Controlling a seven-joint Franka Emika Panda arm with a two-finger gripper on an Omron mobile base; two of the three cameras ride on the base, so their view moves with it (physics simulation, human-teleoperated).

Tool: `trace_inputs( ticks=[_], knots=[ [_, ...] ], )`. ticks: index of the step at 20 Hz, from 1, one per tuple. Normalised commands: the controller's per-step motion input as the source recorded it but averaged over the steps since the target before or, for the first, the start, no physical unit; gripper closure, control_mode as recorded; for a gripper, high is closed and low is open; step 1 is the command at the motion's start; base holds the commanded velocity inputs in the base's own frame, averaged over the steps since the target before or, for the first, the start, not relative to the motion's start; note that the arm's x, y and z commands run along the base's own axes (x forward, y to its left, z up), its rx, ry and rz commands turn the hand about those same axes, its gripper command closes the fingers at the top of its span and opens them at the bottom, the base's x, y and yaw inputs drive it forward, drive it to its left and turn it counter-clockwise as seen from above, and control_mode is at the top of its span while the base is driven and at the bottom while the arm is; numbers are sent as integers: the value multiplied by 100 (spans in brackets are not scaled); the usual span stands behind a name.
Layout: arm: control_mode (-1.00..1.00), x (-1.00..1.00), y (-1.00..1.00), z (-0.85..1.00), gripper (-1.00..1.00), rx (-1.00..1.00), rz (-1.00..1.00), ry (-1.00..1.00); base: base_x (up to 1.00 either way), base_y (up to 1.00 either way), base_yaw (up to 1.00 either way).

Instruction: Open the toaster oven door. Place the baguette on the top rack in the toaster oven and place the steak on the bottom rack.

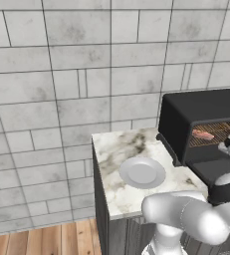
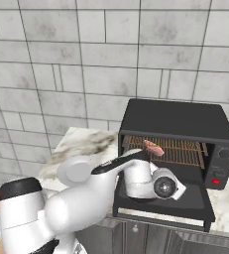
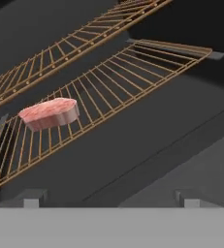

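Two copper racks inside toaster oven [image 2: 178,121]; steak [image 3: 49,113] lies on lower one (door [image 2: 185,198] down). Gripper [image 3: 111,201] spread, holding nothing.

Grey tile wall [image 1: 61,74] (wood floor [image 1: 47,241]).

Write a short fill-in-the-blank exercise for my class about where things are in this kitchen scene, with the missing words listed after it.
1. The steak lies on a wire rack inside the toaster oven, whose door is folded ____.
2. The plate on the marble counter has ____ on it.
3. The small light on the oven's control panel is coloured ____.
4. The jaws of the gripper stand ____, holding nothing.

Missing words: down; nothing; red; open
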Motion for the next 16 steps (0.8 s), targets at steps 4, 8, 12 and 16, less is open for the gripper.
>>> trace_inputs(
  ticks=[4,8,12,16],
  knots=[
    [-100,-12,-3,49,-100,-8,27,-22,0,0,0],
    [-100,-11,-1,49,-100,-10,28,-22,0,0,0],
    [-100,-7,-2,46,-100,-12,25,-20,0,0,0],
    [-100,1,0,23,-100,-18,15,-28,0,0,0]
  ],
)
